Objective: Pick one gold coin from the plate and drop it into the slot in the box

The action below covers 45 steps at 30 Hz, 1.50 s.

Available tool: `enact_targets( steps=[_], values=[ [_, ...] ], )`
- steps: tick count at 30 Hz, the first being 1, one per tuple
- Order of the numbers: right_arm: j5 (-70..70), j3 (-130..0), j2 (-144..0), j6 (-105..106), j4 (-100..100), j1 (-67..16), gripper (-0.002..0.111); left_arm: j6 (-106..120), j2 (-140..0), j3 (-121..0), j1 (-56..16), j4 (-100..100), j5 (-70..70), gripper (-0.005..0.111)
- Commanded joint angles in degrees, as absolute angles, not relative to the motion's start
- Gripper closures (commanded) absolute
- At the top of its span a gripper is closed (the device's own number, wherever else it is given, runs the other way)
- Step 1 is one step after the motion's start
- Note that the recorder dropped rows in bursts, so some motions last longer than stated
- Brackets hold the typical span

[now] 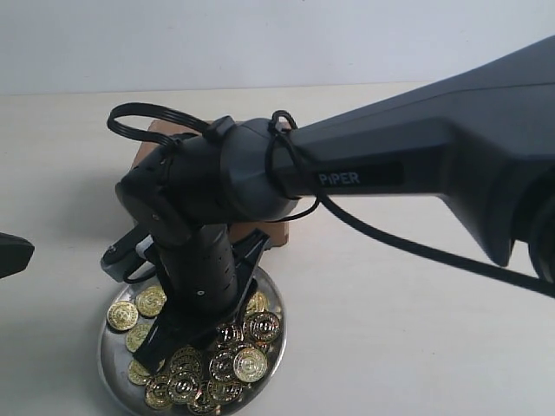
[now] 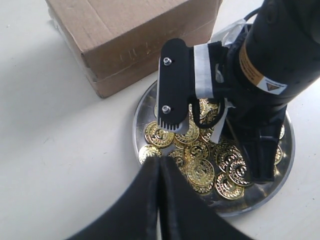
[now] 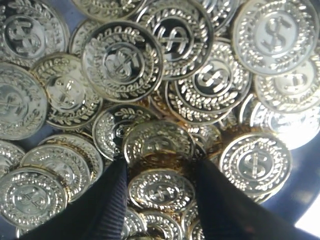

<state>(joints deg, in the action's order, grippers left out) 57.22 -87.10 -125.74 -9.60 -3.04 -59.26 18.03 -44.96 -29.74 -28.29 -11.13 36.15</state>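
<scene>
Down among the gold coins (image 1: 234, 360) with the right claw (image 3: 160, 167), pointed steeply into the plate (image 2: 142, 107). One dark finger either side of a single flat coin (image 3: 160, 192), seemingly chosen for lying on top of the others with its edges free. No telling from the right wrist view whether touching that coin's rim or just short of it. Angled this steeply, probably, for getting fingertips past the neighbours overlapping all round.

Off to the left, out of the work, with the left claw (image 2: 159, 167): pinched shut, empty, apart from the plate. Likely placed there only for lending its camera a look at plate and box together.

Near and left of middle on the table (image 1: 390, 347) for the plate. Just beyond it, on the far side, for the box (image 2: 130, 30), with metal rim and cardboard corner close but apparently apart. A short carry, then, from plate to box, and sensibly arranged.

No sign of the slot anywhere: box mostly hidden behind the arm (image 1: 416, 165) in the exterior view, and only plain top and seamed side shown from the left wrist.

Judged stage: at the grasp, closed yet or not unclear, nothing lifted. Next: with the one coin held, avoid dragging up a second from beneath, and lift clear of the rim before swinging toward the far side.
</scene>
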Motion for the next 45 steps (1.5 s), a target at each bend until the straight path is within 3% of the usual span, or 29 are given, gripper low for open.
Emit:
enact_targets(
  steps=[1,11,17,20,23,24,36,45],
  values=[
    [57.71,-87.2,-124.8,-9.73,-3.44,-59.34,0.071,18.12,-44.58,-30.05,-28.57,-11.34,36.02,0.107],
    [55.83,-87.2,-122.07,-9.2,-3.33,-59.34,0.072,18.12,-44.58,-30.05,-28.57,-11.34,36.02,0.107],
    [57.47,-87.2,-116.69,1.0,-2.95,-59.34,0.072,32.43,-44.58,-27.1,-29.24,-9.99,33.3,0.106],
    [61.38,-87.2,-114.14,8.66,0.0,-59.34,0.072,42.39,-44.58,-23.22,-33.2,-6.41,30.74,0.094],
    [63.65,-87.2,-111.44,16.46,4.42,-59.34,0.072,44.49,-43.9,-20.31,-36.53,11.98,29.41,0.071],
    [63.65,-87.2,-110.93,17.56,4.67,-59.34,0.072,44.36,-43.64,-19.72,-36.68,14.95,28.11,0.068],
    [69.96,-87.2,-108.35,36.69,17.91,-59.34,0.072,51.28,-40.19,-13.6,-37.53,27.74,9.16,0.068],
    [69.96,-87.2,-108.04,42.99,22.45,-59.34,0.072,52.22,-33.92,-11.57,-52.54,27.74,16.31,0.068]
  ],
)
